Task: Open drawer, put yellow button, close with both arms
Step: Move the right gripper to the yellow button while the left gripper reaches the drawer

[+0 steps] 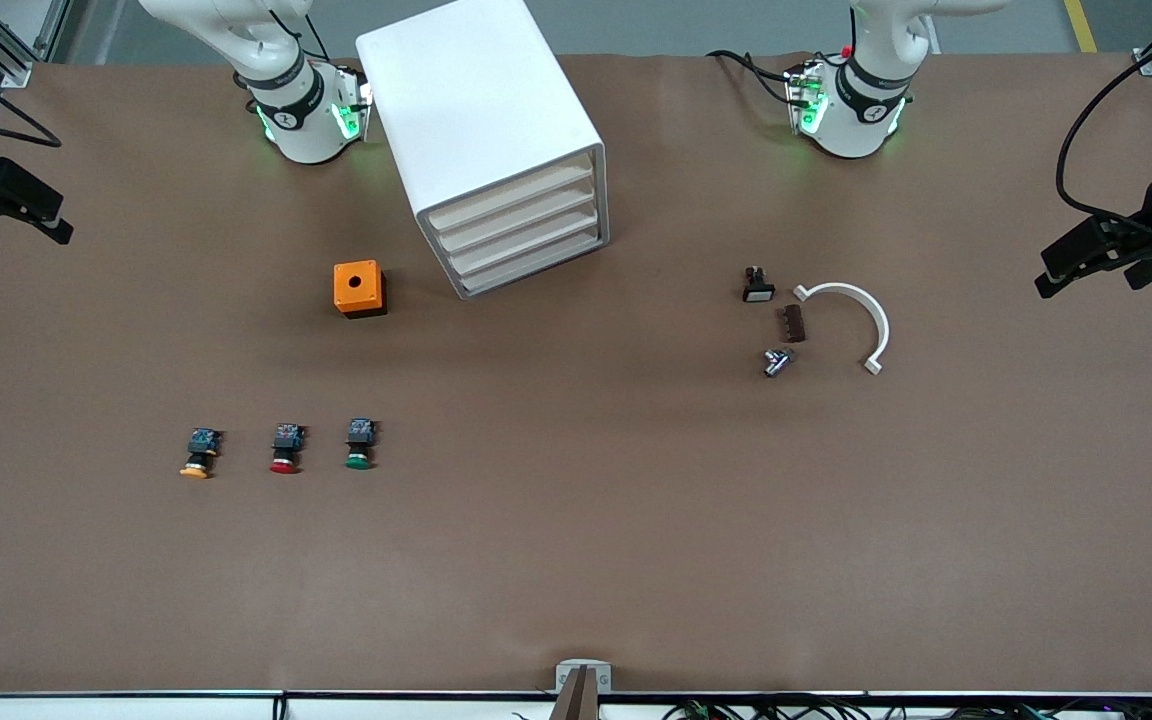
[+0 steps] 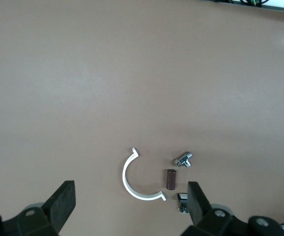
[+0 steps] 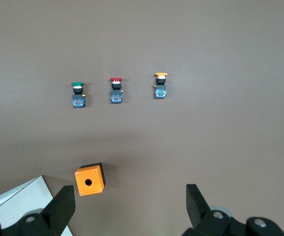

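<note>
The white cabinet (image 1: pixel 481 110) stands near the robots' bases, with its four shallow drawers (image 1: pixel 521 235) all shut. The yellow button (image 1: pixel 198 453) lies toward the right arm's end of the table, at the end of a row with a red-capped button (image 1: pixel 285 449) and a green-capped button (image 1: pixel 360 445). It also shows in the right wrist view (image 3: pixel 161 84). My right gripper (image 1: pixel 64 222) is open and empty, high over the table's edge at the right arm's end; its wrist view shows it (image 3: pixel 129 194) open. My left gripper (image 1: pixel 1046 272), (image 2: pixel 131 191) is open and empty over the left arm's end.
A small orange box (image 1: pixel 359 288) with a round hole sits beside the cabinet, nearer the front camera. Toward the left arm's end lie a white curved clip (image 1: pixel 851 318), a brown block (image 1: pixel 793 323), a metal fitting (image 1: pixel 778 362) and a small black part (image 1: pixel 758 286).
</note>
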`<state>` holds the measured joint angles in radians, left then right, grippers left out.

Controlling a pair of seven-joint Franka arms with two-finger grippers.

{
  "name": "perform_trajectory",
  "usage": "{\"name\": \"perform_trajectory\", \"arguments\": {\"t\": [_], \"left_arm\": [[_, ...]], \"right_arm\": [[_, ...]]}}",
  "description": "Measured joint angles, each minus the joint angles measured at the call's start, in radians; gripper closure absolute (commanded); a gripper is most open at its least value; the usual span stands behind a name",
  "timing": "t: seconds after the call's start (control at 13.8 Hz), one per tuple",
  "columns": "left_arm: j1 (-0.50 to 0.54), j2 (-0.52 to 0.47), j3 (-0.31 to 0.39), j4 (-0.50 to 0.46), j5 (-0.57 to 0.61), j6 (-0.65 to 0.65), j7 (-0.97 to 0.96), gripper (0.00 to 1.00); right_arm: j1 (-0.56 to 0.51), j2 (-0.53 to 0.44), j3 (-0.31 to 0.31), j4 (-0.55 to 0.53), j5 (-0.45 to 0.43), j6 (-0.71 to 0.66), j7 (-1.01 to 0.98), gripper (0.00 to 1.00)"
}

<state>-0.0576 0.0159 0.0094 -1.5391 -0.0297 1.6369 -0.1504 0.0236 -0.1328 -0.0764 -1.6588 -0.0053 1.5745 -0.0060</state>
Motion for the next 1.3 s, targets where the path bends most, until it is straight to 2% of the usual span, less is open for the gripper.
{"name": "perform_trajectory", "arguments": {"t": [0.14, 0.43, 0.58, 0.72, 1.01, 1.3], "left_arm": [[0.002, 0.025, 0.001, -0.003, 0.000, -0.001, 0.000, 0.00], [-0.010, 0.099, -0.003, -0.004, 0.000, -0.001, 0.000, 0.00], [-0.041, 0.145, -0.008, -0.004, 0.000, 0.000, -0.012, 0.00], [-0.091, 0.190, -0.012, 0.007, -0.031, 0.003, -0.102, 0.00], [-0.163, 0.260, -0.016, 0.075, -0.211, -0.015, -0.367, 0.00], [-0.257, 0.337, -0.018, 0.113, -0.422, -0.028, -0.727, 0.00]], "right_arm": [[-0.001, 0.033, -0.002, 0.000, -0.004, 0.003, 0.000, 0.00], [0.010, 0.157, 0.000, 0.028, -0.062, 0.078, -0.003, 0.00], [0.034, 0.197, 0.002, 0.033, -0.076, 0.111, -0.003, 0.00], [0.038, 0.248, 0.001, 0.033, -0.077, 0.168, -0.003, 0.00], [0.012, 0.403, -0.009, 0.032, -0.077, 0.330, -0.003, 0.00], [-0.025, 0.533, -0.012, 0.026, 0.013, 0.438, -0.003, 0.00]]}}
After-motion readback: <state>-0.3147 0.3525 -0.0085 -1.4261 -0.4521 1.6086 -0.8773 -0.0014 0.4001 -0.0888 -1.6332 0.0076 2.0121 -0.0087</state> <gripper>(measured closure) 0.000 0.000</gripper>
